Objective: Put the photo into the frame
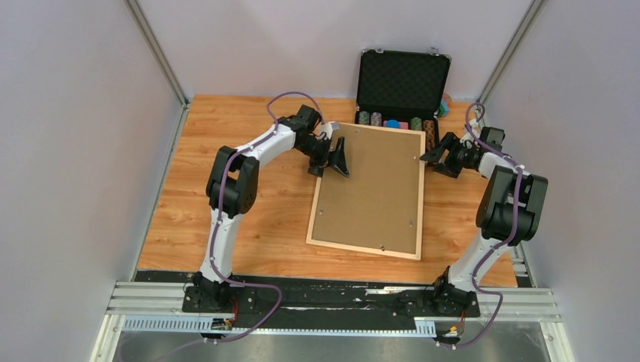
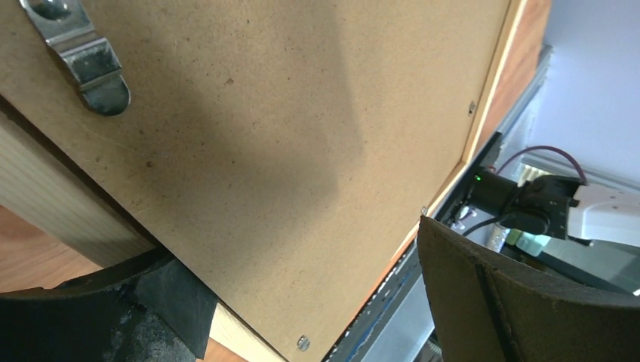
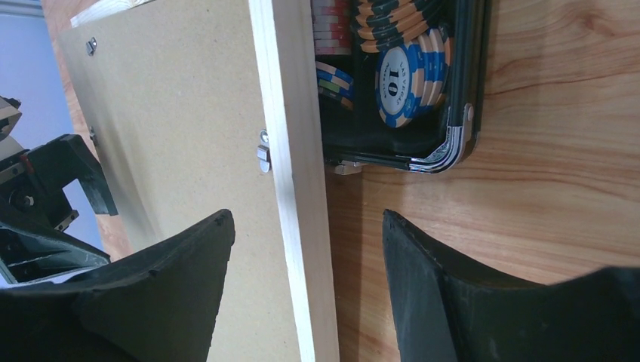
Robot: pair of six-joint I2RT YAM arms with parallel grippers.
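The light-wood frame point(image 1: 362, 250) lies face down in the middle of the table, with a brown backing board point(image 1: 373, 185) filling its back. The photo is hidden. My left gripper point(image 1: 334, 158) is open at the frame's upper left edge. In the left wrist view the board point(image 2: 264, 151) fills the space between its wide-apart fingers point(image 2: 490, 302). My right gripper point(image 1: 432, 157) is open at the upper right edge. It straddles the frame's rim point(image 3: 290, 151), with one finger over the board point(image 3: 173, 113) and the other over bare table. Neither gripper holds anything.
An open black chip case point(image 1: 402, 83) with stacks of chips point(image 3: 400, 83) stands right behind the frame's far edge. A metal hanger clip point(image 2: 87, 56) and small turn tabs point(image 3: 263, 154) sit on the frame's back. Grey walls enclose the table on three sides.
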